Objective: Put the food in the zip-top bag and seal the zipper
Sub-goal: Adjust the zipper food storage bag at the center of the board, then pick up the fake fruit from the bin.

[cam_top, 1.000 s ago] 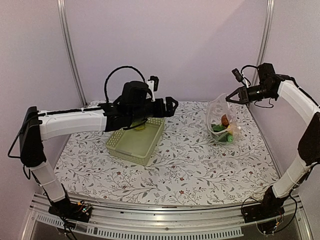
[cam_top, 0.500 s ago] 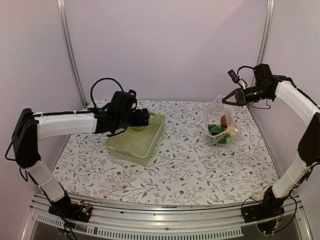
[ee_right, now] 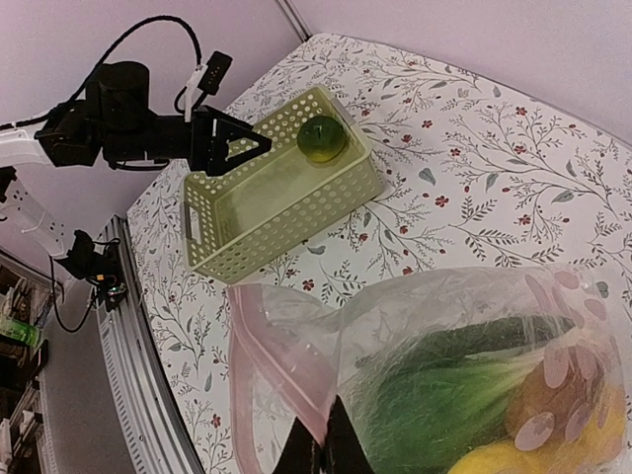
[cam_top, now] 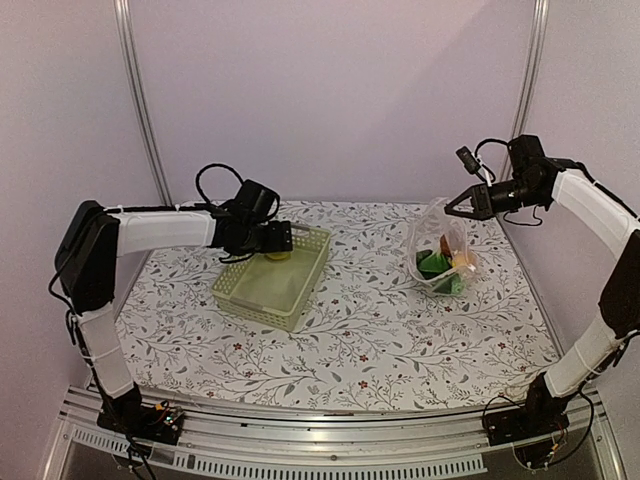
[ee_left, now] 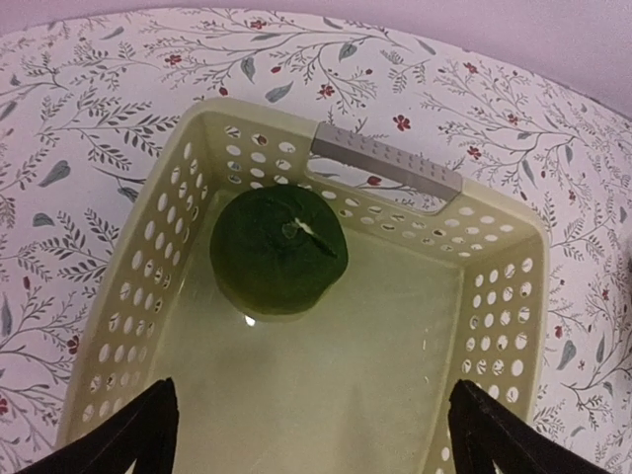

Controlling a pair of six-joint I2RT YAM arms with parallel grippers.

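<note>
One green food piece (ee_left: 279, 252), likely light, rigid, roll-prone, in basket's (ee_left: 494, 326) eleven-o'clock corner just ahead of open left end effector (ee_left: 310, 387), best pinched across its girth; right end effector (cam_top: 450, 210) clamps limp zip-top bag (cam_top: 438, 250) at three o'clock.

High rear overview; wrist close-ups; shared basket (cam_top: 250, 305)

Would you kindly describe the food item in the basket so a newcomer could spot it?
On the floral tablecloth, left of centre, stands a pale green lattice basket. Near its far end sits a round dark green fruit, the only thing inside.
</note>
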